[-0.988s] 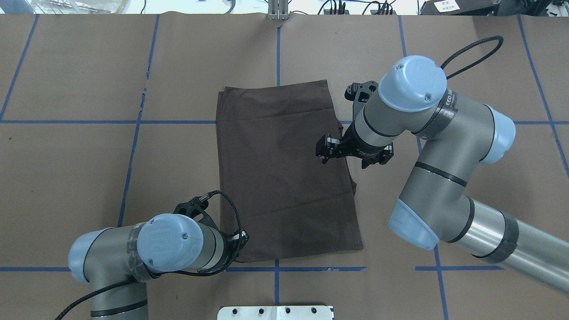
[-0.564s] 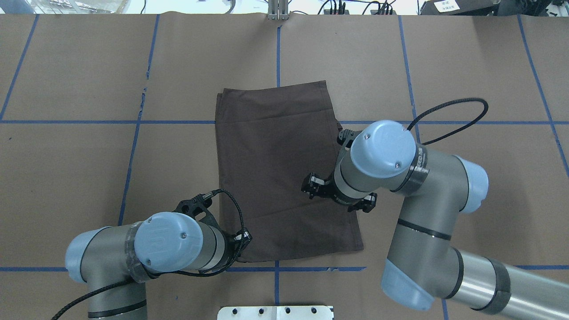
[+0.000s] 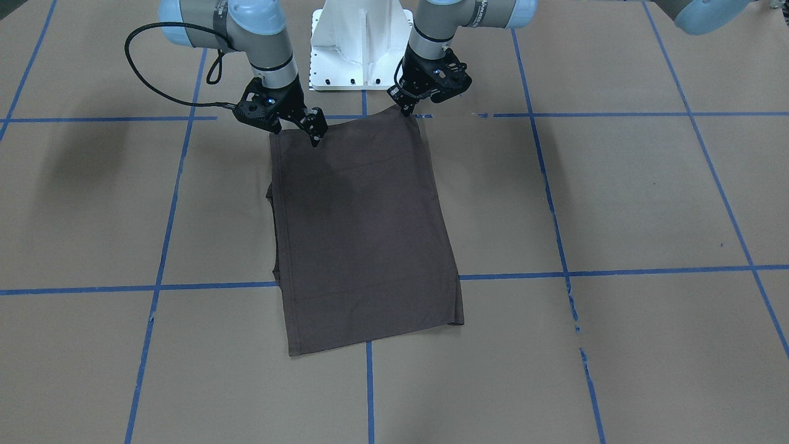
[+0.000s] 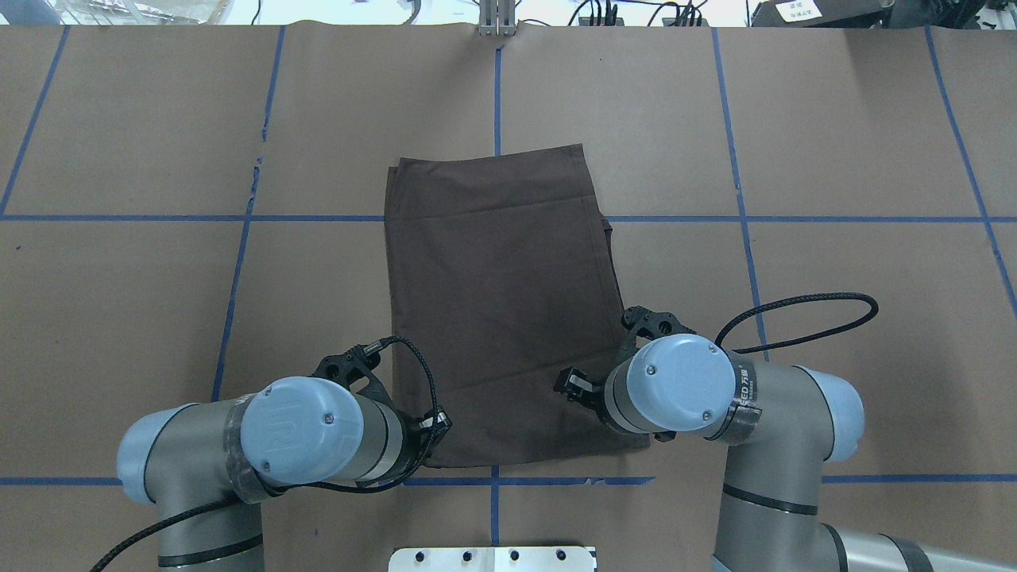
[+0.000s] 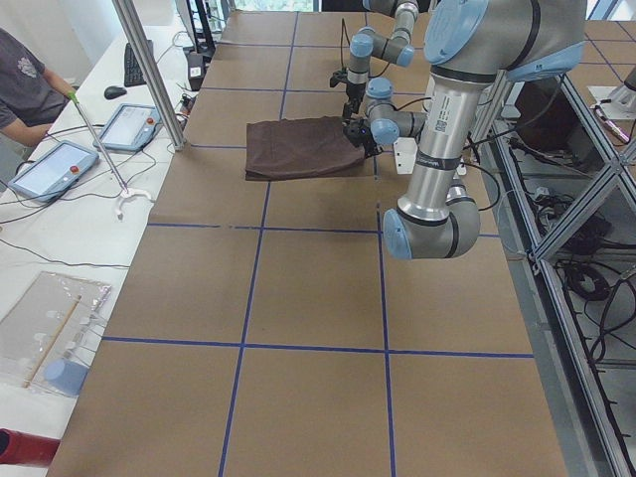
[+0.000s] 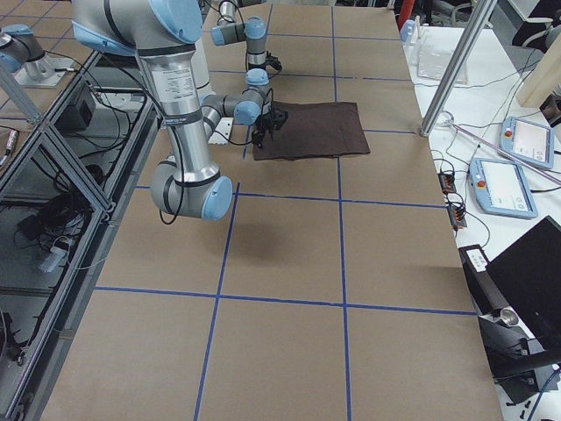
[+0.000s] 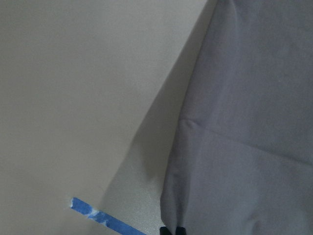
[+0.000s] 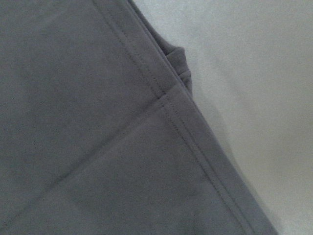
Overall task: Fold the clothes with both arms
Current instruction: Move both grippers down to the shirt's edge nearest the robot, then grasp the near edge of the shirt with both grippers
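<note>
Directly before the white pedestal base (image 3: pixel 360 46), the dark brown T-shirt (image 3: pixel 363 234) lies flat, folded into a rectangle. The left gripper (image 3: pixel 407 110) pinches one base-side corner. The right gripper (image 3: pixel 301 126) hovers at the other, fingers spread.

dark brown t-shirt (image 4: pixel 493 302) (plain)

Bare brown-paper table (image 4: pixel 834 119) lies open along the far edge and both long sides of the T-shirt (image 4: pixel 500 318). At its near edge the left gripper (image 3: pixel 405 110) and right gripper (image 3: pixel 300 127) crowd the two corners, with the white pedestal base (image 3: pixel 360 43) just behind them.
</note>
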Robot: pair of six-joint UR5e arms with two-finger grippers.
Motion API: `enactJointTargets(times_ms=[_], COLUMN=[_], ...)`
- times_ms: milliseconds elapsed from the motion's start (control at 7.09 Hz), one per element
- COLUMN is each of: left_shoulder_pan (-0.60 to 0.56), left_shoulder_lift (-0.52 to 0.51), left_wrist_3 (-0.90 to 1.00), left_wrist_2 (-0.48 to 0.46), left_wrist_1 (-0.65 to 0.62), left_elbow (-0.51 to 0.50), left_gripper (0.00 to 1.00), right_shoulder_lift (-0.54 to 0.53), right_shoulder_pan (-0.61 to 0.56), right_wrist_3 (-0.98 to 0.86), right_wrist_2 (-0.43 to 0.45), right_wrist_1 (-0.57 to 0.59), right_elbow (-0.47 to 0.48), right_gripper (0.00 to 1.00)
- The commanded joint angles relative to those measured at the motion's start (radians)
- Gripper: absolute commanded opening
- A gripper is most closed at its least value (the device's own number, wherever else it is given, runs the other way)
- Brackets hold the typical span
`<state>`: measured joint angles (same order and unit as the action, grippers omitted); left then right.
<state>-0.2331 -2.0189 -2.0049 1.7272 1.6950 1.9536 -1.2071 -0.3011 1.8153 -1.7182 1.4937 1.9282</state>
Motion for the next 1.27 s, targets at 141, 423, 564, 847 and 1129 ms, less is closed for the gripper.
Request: enactJointTargets(times_ms=[141,423,564,847,1129], left_shoulder_pan=[-0.002,0.000,-0.002,-0.002,-0.003], left_shoulder_lift=[0.000,0.000,0.000,0.002,0.000], left_wrist_3=[-0.001,-0.002,-0.002,-0.002,-0.002], left_wrist_2=[0.000,-0.001,-0.001,-0.001,-0.001], left_wrist_1=[0.000,0.000,0.000,0.000,0.000], left_elbow=[0.002,0.005,0.005,0.007,0.007], left_gripper=[0.00,0.00,0.00,0.00,0.00], right_shoulder_lift=[-0.025,-0.022,-0.023,-0.022,-0.022], right_shoulder_pan=[0.011,0.031,0.034,0.034,0.033], right_wrist_3=[0.004,0.006,0.004,0.004,0.004], right_wrist_2=[0.006,0.008,0.008,0.008,0.008], right_wrist_1=[-0.001,-0.001,-0.001,-0.001,-0.001], right_elbow=[-0.003,-0.012,-0.015,-0.025,-0.028], right_gripper=[1.00,1.00,1.00,1.00,1.00])
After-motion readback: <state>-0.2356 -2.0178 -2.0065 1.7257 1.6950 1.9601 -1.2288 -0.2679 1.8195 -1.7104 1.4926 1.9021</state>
